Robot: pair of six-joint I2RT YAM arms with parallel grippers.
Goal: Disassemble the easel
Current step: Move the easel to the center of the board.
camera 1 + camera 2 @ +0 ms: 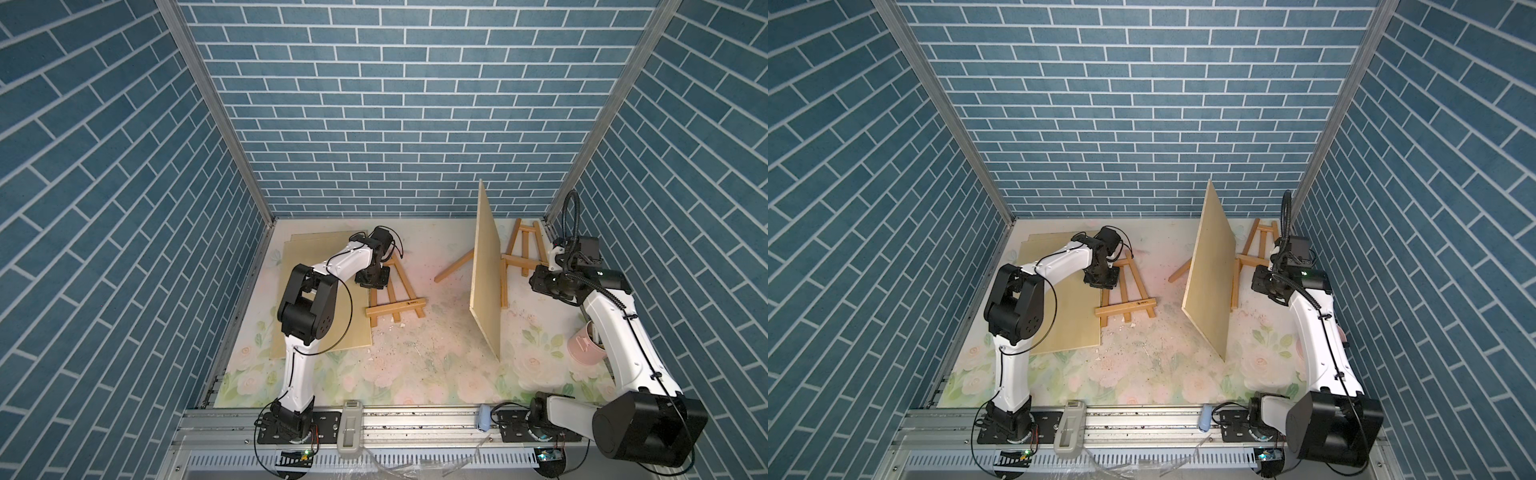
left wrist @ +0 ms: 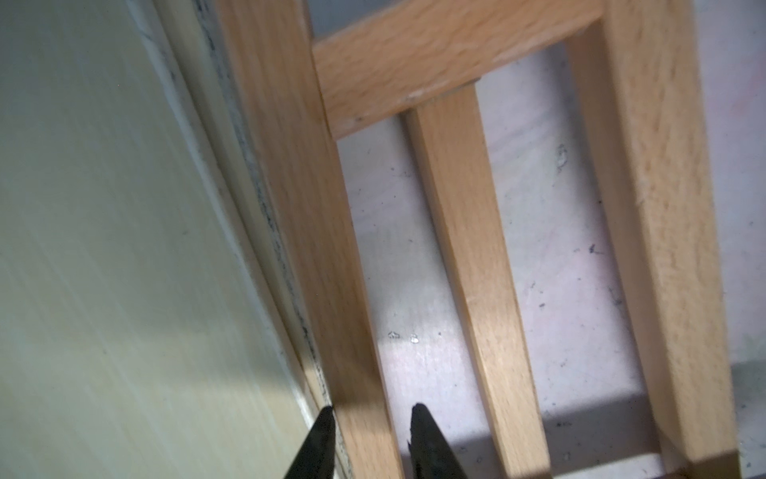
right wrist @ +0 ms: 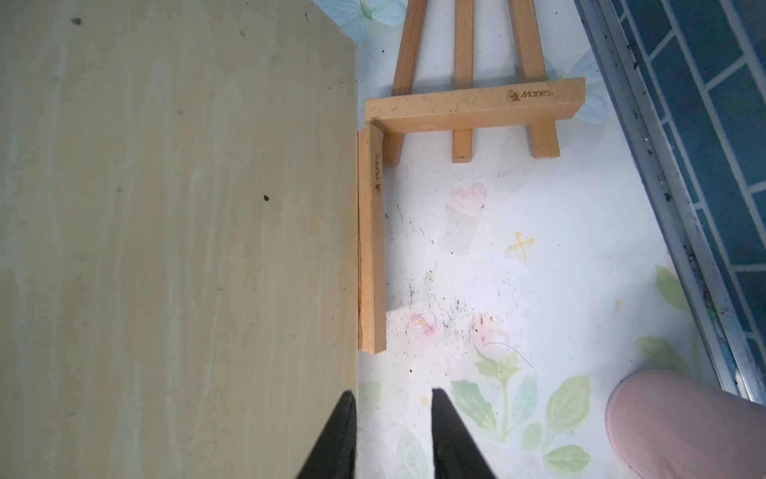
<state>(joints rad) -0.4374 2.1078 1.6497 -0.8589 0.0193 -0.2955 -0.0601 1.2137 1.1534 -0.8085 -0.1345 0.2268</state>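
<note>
between the fingertips (image 2: 427, 439) of the left gripper (image 2: 373, 408) lies one outer leg (image 2: 306, 249) of the flat easel (image 1: 395, 299); the tips stand apart, one on each side of that leg, and we cannot tell whether they press it; just outside one finger a pale board (image 2: 103, 249) lies flat, its edge close along the leg; past the tips the leg meets a crossbar (image 2: 435, 62), with the middle leg (image 2: 476, 269) beside it on the mat (image 2: 572, 249); at the right gripper (image 3: 391, 392) we see the fingers apart with only mat between them; one finger overlaps the edge of the standing board (image 3: 166, 207); ahead of the tips the ledge (image 3: 372, 240) of the standing easel (image 1: 504, 286) touches that board's edge; farther on a third easel (image 3: 476, 103) lies flat, its own shelf meeting the end of that ledge; off to the outer side of the fingers sits a pink cup (image 3: 684, 423).
</note>
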